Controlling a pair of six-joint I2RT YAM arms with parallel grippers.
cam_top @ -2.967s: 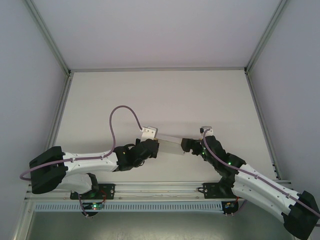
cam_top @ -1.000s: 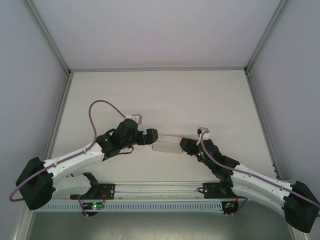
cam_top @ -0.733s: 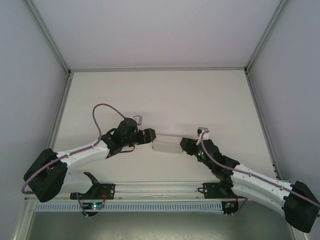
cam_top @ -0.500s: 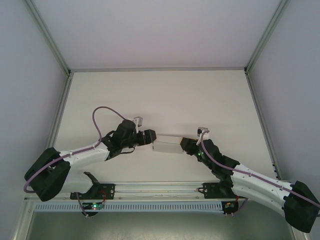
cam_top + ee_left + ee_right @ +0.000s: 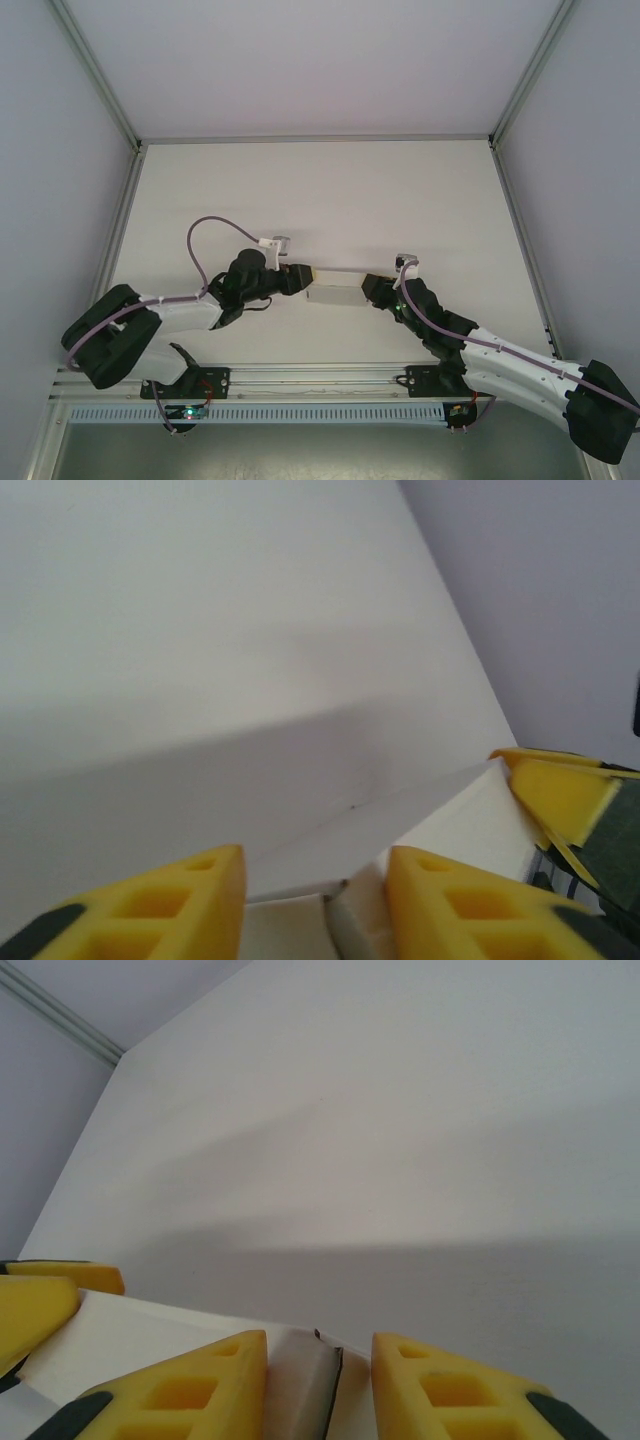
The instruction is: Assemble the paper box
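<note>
The paper box [image 5: 335, 291] is a small white card box held a little above the white table [image 5: 320, 200], between my two grippers. My left gripper [image 5: 300, 278] is at its left end. In the left wrist view the yellow fingers [image 5: 150, 910] press on both sides of the box [image 5: 340, 845], where a loose flap juts toward the far end. My right gripper [image 5: 372, 290] holds the right end. In the right wrist view the box's [image 5: 150, 1345] grey folded end sits tight between that gripper's [image 5: 318, 1385] yellow pads.
Metal frame posts and pale walls enclose the table on the left [image 5: 120, 230], back [image 5: 310, 138] and right [image 5: 520, 230]. An aluminium rail [image 5: 310, 375] with the arm bases runs along the near edge. A purple cable [image 5: 205, 240] loops above the left arm.
The left gripper has opened partway at the box's left end, and the left arm's elbow has swung nearer. The right gripper has tightened a lot; the box stays in place.
</note>
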